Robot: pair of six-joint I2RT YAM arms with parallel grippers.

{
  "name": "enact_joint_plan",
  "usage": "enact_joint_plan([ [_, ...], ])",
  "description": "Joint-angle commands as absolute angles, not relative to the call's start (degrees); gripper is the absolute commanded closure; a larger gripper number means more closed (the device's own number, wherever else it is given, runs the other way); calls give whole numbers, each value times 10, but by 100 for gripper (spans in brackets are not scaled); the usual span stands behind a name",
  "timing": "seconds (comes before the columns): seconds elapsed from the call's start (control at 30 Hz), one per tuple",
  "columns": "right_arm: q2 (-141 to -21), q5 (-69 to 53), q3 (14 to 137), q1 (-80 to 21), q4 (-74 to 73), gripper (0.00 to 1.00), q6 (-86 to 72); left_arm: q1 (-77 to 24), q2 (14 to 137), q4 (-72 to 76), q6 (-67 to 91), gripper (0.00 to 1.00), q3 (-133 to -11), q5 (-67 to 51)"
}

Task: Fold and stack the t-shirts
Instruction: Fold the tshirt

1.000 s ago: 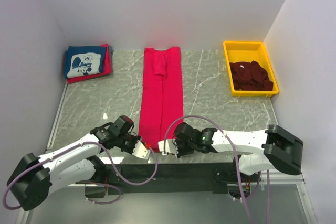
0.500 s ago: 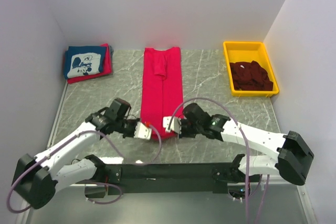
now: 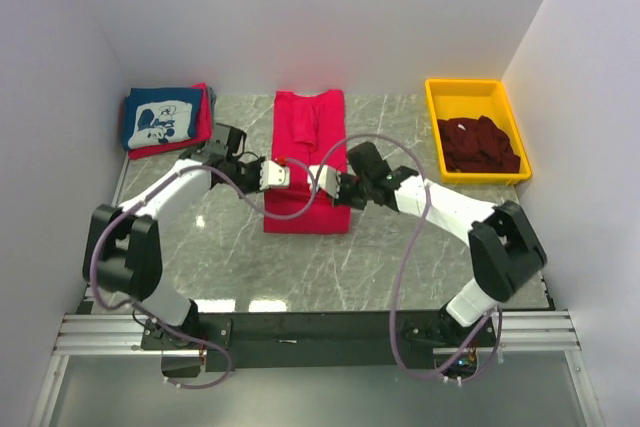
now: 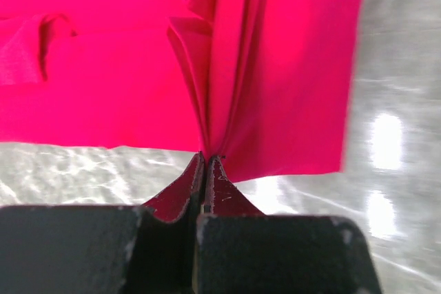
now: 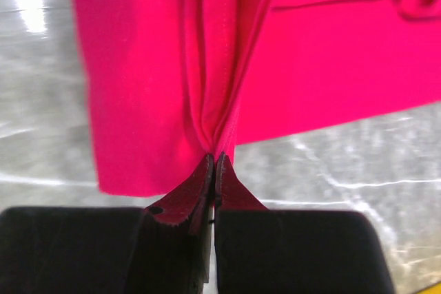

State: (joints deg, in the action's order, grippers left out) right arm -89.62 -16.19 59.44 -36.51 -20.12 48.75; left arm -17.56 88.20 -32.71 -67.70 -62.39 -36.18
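over the table (image 3: 230, 257), left fingers (image 4: 180, 194) and right fingers (image 5: 187, 194) each pinch a bunched edge of the red t-shirt (image 3: 310, 137).

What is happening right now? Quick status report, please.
Left end effector and right end effector both shut on the red t-shirt. Near hem held over its middle, mid-fold. Nothing blocking; folded stack and yellow bin sit aside.

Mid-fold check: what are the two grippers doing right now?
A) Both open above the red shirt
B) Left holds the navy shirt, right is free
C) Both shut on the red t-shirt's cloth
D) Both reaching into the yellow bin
C: each wrist view shows its fingers closed on bunched folds, the left gripper and right gripper both pinching the red t-shirt.
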Motion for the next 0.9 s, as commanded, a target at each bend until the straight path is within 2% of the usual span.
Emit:
enact_joint_plan([
  [0.0, -930, -178, 645, -342, -185, 100, 523, -161, 921, -305, -707, 99, -674, -384],
  [0.43, -1083, -191, 816, -280, -212, 100, 575, -131, 1076, -275, -713, 99, -814, -377],
  [0.83, -1175, -185, 927, -265, -230, 100, 583, -111, 1151, -244, -719, 99, -878, -367],
  [0.87, -1179, -185, 934, -263, -229, 96, 583, -111, 1153, -239, -716, 96, -879, -367],
])
